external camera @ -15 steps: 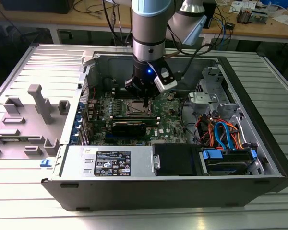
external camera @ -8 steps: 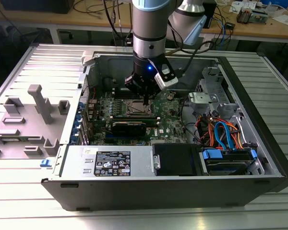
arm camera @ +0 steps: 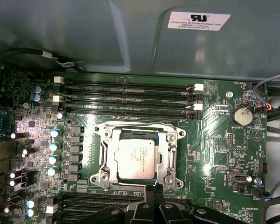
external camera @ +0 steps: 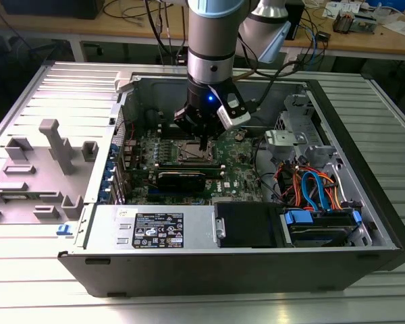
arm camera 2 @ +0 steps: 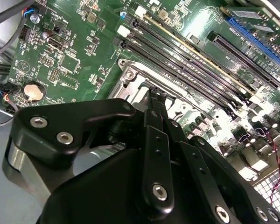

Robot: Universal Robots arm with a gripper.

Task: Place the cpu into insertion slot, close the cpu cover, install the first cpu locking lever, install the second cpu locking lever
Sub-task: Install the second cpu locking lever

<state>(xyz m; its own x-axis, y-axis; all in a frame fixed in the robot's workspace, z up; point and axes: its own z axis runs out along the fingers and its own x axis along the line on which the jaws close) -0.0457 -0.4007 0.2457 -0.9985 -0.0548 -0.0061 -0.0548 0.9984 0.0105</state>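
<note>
The cpu [arm camera: 136,158] lies flat in the insertion slot [arm camera: 102,135], its silver-grey top showing through the window of the cpu cover [arm camera: 169,154], which rests down over it. My gripper [arm camera: 155,191] is shut, its two black fingertips pressed together at the edge of the socket frame, with nothing visible between them. In the second wrist view the gripper [arm camera 2: 157,95] tips touch or hover just over the silver frame [arm camera 2: 130,74]. In the exterior view the gripper [external camera: 202,143] hangs straight down over the slot [external camera: 189,154] inside the open computer case.
Long black memory slots [arm camera: 126,98] run beside the socket, and a coin battery [arm camera: 242,115] sits on the board. The case wall [arm camera: 84,37] rises behind. Orange and blue drive cables [external camera: 310,185] and a power supply [external camera: 155,229] fill the case front.
</note>
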